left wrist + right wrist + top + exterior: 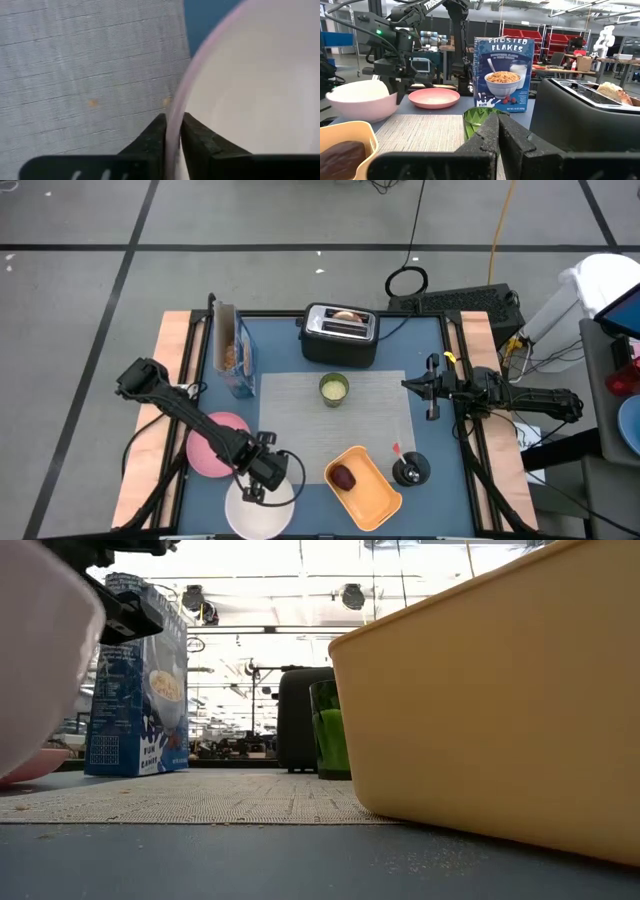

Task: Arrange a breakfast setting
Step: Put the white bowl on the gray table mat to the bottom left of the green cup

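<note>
White bowl (pixel 262 505) sits around 7 o'clock in the high view, left gripper (pixel 258 478) on its rim, pink plate (pixel 215 443) just beside it, cup (pixel 334 388) on the grey placemat (pixel 370 420). Left wrist view: fingers (pixel 155 137) pinched tight on the rim. Right wrist view: right gripper (pixel 497 131) closed and empty, over near 3 o'clock; bread (pixel 612 92) is in the toaster (pixel 580 117).

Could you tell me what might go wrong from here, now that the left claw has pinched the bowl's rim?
The left claw grips the white bowl only by its thin rim, so it could tilt or slip when lifted. The pink plate lies close beside the bowl and might get nudged. On the way to the placemat, the bowl could clip the green cup.
</note>
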